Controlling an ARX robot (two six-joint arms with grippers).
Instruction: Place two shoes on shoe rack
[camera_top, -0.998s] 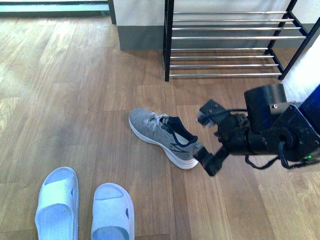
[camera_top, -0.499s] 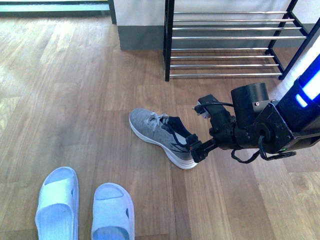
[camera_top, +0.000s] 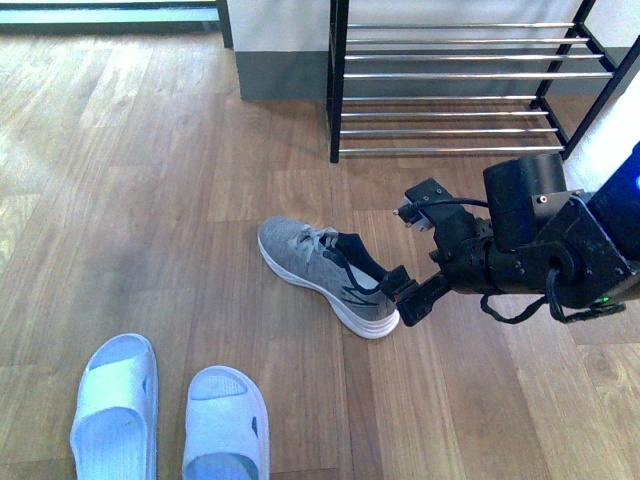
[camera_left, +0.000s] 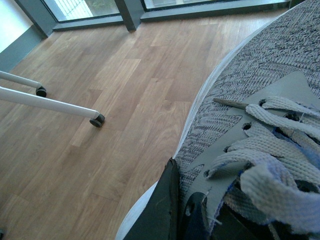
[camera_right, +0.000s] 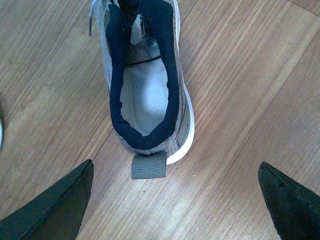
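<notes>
right gripper (camera_top: 408, 252) has its two black fingers wide apart, one on each side of the heel of the grey knit sneaker with thick white sole (camera_top: 320, 265), and it holds nothing. this sneaker lies on the wooden plank floor (camera_top: 180, 200), toe pointing away from the arm, well apart from the black metal shoe rack with silver rods (camera_top: 337, 90) by the wall. i judge the arm comes from behind because the dark collar and the grey heel tab (camera_right: 148, 166) give a firm place to pinch. the wrist camera looks straight down into the opening, so the line-up seems good to me.

left gripper (camera_left: 167, 207) is outside the front camera. its wrist camera is filled by the second grey sneaker (camera_left: 260, 65), very near, with one dark finger against its side. the other finger is hidden under the laces, so i cannot tell if it is clamped.

two pale blue slippers (camera_top: 115, 405) lie closer to me and are not in the way.
</notes>
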